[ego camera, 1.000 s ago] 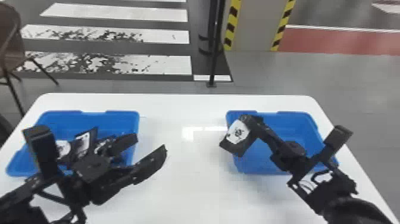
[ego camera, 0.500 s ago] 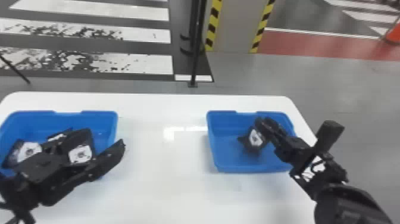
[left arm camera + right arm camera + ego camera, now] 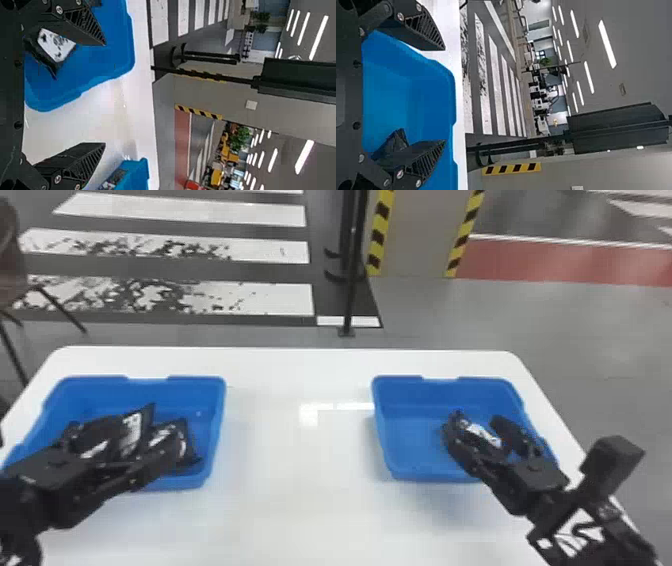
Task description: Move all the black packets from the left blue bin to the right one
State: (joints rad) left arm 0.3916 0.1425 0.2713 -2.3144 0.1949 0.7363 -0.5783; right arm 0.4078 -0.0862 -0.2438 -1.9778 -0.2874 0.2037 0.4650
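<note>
- Setting left bin (image 3: 219,425) and right bin (image 3: 415,440) apart on the table (image 3: 300,510), presumably giving each gripper its own side to work
- Lowering nothing, gripping nothing at left: spreading the fingers of the left gripper (image 3: 104,94) wide over the left bin, probably to admit a packet
- Crowding together in the left bin, white labels partly showing: front packet (image 3: 133,432) and side packet (image 3: 172,435), the former tilting its corner upward and likely offering an edge for pinching
- Parting the fingers of the right gripper (image 3: 443,95) widely above the right bin, gripping nothing, probably to leave its load behind
- Lying low in the right bin, partly behind one of those fingers: dark packet (image 3: 395,139), already on the task's wanted side
- Pointing both grippers nearly level over their bins, seemingly to shorten pick and drop; calling next for careful closing at left, with neighbouring packets possibly snagging together
</note>
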